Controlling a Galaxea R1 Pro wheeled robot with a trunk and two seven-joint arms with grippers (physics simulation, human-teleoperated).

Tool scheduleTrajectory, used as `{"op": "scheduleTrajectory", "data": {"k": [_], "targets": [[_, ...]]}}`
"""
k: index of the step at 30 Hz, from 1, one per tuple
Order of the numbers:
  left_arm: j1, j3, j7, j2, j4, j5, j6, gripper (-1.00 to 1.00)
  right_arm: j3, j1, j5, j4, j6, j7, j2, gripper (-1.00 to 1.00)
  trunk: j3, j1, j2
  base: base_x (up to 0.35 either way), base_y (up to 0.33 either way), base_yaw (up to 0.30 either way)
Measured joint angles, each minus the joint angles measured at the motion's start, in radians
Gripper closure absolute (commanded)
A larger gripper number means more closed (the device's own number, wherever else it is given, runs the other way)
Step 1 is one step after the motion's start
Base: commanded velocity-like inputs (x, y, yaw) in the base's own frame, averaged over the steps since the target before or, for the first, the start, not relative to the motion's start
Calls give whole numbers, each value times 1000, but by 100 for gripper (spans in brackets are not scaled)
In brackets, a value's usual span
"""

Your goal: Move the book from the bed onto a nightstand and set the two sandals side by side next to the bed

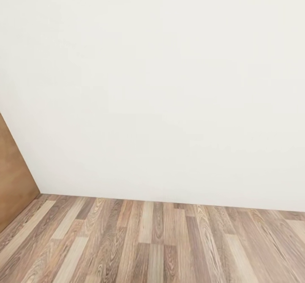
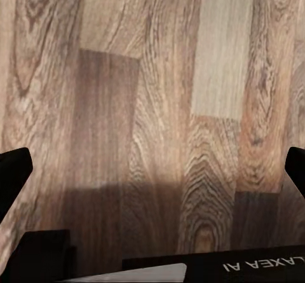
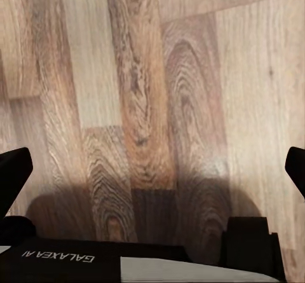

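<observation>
The bedroom's white wall meets the wood-plank floor ahead, a tan wooden door at the left; which way book, bed or sandals lie from here cannot be told. Left tool and right tool hang spread and empty above matte, grained planks; neither arm looks nearer, so turning probably comes first.

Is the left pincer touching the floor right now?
Apart. In the left wrist view the left pincer stands wide open with only floor planks between its fingertips, and its shadow falls separately on the wood below.
</observation>
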Motion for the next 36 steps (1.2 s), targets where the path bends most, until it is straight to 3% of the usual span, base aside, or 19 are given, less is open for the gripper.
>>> {"op": "scheduleTrajectory", "data": {"k": [17,36], "targets": [[18,4,0,0,-1,3,0,-100,1,16,2,-1,0,0,0,-100,0,0,0,9,0,-16],[18,3,0,0,-1,3,0,-100,1,16,0,-1,0,0,0,-100,0,0,0,0,0,-174]]}}
